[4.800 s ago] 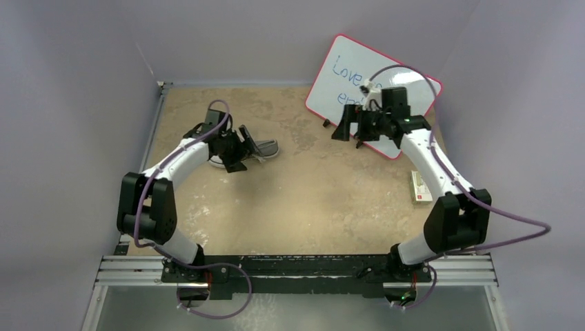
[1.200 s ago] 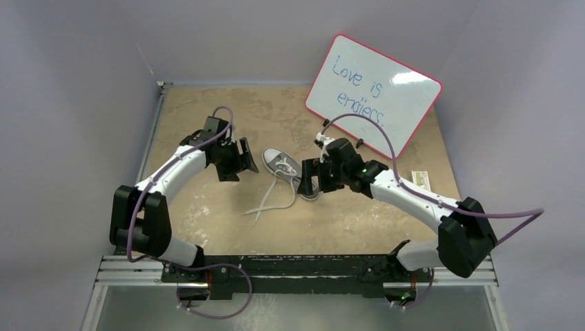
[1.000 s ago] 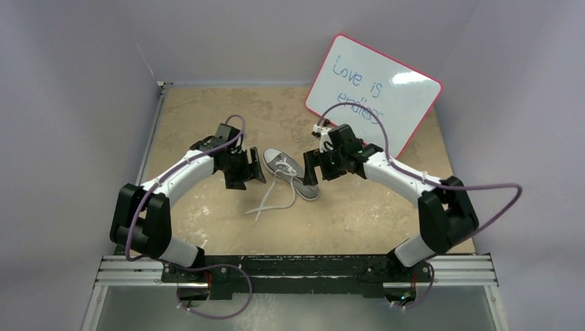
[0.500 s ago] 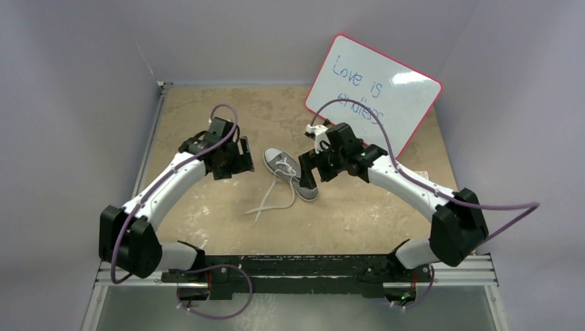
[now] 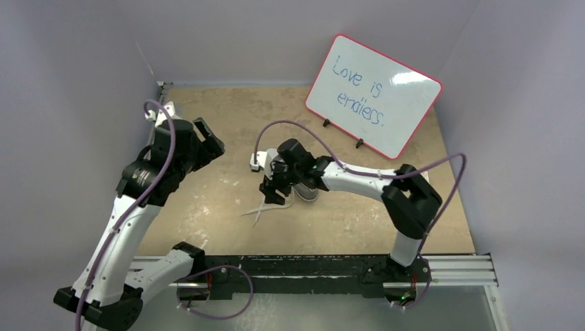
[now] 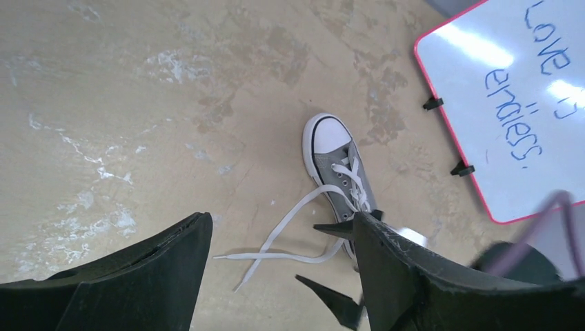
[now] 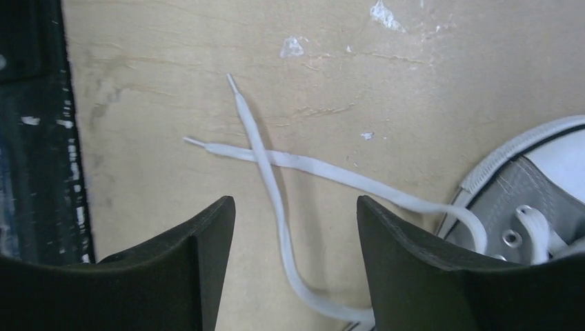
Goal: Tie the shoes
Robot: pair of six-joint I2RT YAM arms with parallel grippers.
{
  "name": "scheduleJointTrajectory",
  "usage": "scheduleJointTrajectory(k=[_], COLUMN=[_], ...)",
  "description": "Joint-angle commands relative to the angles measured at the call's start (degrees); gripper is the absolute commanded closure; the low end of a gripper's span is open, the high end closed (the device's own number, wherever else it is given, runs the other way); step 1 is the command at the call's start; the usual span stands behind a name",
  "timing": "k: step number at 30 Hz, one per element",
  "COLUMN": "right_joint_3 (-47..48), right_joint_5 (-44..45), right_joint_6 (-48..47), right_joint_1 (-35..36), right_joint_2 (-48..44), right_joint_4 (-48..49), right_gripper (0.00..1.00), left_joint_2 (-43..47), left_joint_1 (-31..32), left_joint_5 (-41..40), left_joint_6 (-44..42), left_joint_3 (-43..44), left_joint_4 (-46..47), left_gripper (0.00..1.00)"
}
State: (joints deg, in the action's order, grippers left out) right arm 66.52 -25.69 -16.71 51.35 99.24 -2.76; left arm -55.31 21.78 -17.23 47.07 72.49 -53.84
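Tan scuffed tabletop [image 5: 227, 110] boxed in by plain grey walls, with a pink-edged whiteboard [image 5: 372, 93] reading "Love is endless." propped at the far right. Left gripper [image 6: 279, 221] is way up off to the left, jaws spread wide with nothing in them, and the right gripper [image 7: 295, 207] hangs low just over the loose lace ends, also wide apart and holding nothing. Little grey sneaker [image 6: 341, 169] sits mid-table, partly under the right wrist in the top view, and its white laces [image 7: 261, 153] are untied, trailing toward the near edge and crossing in an X flat on the table.
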Motion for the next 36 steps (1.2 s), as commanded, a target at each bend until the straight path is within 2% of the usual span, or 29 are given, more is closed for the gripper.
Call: scheduleJointTrajectory(k=[1, 8, 12, 14, 16, 17, 19, 23, 26, 29, 32, 34, 36], right_joint_3=[3.8, 4.2, 1.9, 1.9, 3.8, 5.2, 6.5, 1.8, -3.1, -6.0, -8.4, -10.5, -11.7], right_joint_5=[-1.8, 0.4, 5.2, 9.2, 10.3, 9.9, 8.7, 9.4, 7.2, 1.3, -2.9, -4.8, -8.5], right_joint_6=[-4.9, -11.0, -10.7, -10.3, -8.8, -7.6, -2.7, 11.2, 25.8, 36.4, 43.0, 46.6, 49.0], right_joint_1=[1.2, 3.4, 5.6, 7.2, 7.8, 7.9, 7.8, 5.2, 0.2, -6.0, -9.5, -11.4, -13.6], right_joint_2=[4.9, 11.3, 13.2, 14.5, 15.1, 14.9, 10.9, -2.9, -10.5, -15.6, -19.9, -21.0, -20.5], right_joint_4=[3.4, 1.3, 5.5, 7.2, 5.3, 3.3, -2.1, -0.2, 6.0, 10.7, 17.2, 21.9, 24.8], right_gripper=[0.34, 0.41, 0.41, 0.48, 0.69, 0.81, 0.99, 1.00, 1.00, 1.00, 1.00, 1.00, 1.00], left_joint_2=[1.7, 4.0, 3.9, 3.6, 3.3, 3.2, 3.0, 2.0, -0.1, -1.8, -1.5, -0.7, -0.8], left_joint_1=[-0.2, -0.2, -0.2, -0.2, -0.2, -0.2, -0.2, -0.2, -0.2, -0.2, -0.2, -0.2, -0.2], left_joint_5=[-3.2, -1.8, -1.8, -2.1, -2.1, -2.1, -2.0, -2.1, -1.8, 2.1, 10.3, 17.4, 24.5], left_joint_6=[0.2, 1.2, 0.6, 0.3, -0.1, -0.2, -0.9, -2.3, -2.6, -2.8, -3.7, -4.6, -6.6], left_joint_3=[3.7, 3.9, 5.0, 5.7, 6.1, 6.3, 6.3, 3.5, 0.1, -3.5, -10.4, -17.1, -24.7], left_joint_4=[-5.8, -7.2, -8.4, -8.9, -9.1, -9.0, -8.6, -6.7, -4.3, 2.3, 15.1, 26.4, 38.6], left_gripper=[0.26, 0.26, 0.26, 0.26, 0.26, 0.25, 0.25, 0.20, 0.17, 0.16, 0.16, 0.20, 0.30])
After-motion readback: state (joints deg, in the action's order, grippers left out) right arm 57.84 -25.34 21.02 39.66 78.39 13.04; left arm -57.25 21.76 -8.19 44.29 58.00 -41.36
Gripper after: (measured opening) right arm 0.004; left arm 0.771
